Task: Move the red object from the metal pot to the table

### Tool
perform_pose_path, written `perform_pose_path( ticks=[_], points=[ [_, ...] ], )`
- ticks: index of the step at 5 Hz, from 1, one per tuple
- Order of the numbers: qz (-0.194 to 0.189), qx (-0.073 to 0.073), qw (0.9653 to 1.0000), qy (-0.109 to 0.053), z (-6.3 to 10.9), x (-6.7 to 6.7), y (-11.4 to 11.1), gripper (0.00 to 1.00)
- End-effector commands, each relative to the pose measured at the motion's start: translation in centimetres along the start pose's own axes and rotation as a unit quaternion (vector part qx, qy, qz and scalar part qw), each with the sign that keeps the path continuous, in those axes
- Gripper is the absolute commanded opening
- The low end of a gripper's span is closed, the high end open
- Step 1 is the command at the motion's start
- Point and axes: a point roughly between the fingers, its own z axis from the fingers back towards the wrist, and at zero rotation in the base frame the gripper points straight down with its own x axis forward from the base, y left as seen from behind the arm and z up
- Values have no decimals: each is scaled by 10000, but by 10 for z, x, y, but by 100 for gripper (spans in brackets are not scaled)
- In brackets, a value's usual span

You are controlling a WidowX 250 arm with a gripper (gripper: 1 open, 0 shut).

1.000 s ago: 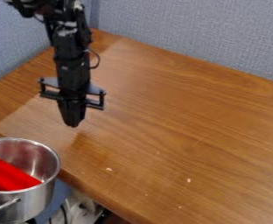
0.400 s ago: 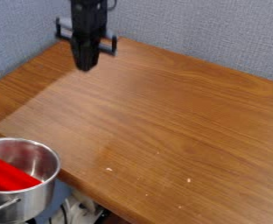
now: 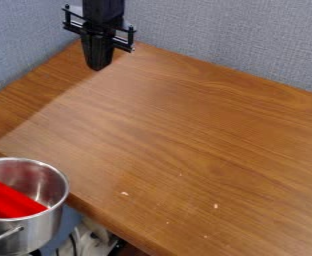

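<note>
The red object (image 3: 9, 198) lies inside the metal pot (image 3: 25, 232) at the bottom left, over the table's front corner. It shows as bright red elongated pieces against the shiny inner wall. My gripper (image 3: 100, 63) hangs far from the pot, at the top of the view above the back part of the table (image 3: 186, 130), pointing straight down. Its black fingers are shut together with nothing between them.
A grey-blue textured wall (image 3: 239, 40) runs behind the table's back edge. The table's front edge runs diagonally from the pot toward the lower right. A few pale specks (image 3: 127, 192) dot the wood near the front.
The gripper has risen and moved toward the back wall, away from the middle-left of the table. It stayed shut. The pot and red object have not moved.
</note>
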Motion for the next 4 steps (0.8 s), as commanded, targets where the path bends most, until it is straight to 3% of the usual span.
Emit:
perform_pose_path(
  ticks=[1, 2, 3, 4],
  points=[
    [310, 157, 9988, -347, 20, 6, 17, 0],
    [555, 168, 9977, -342, 23, 9, 21, 0],
    [541, 178, 9979, -308, 20, 5, 27, 100],
    [536, 150, 9981, -258, 15, 1, 32, 0]
  ],
)
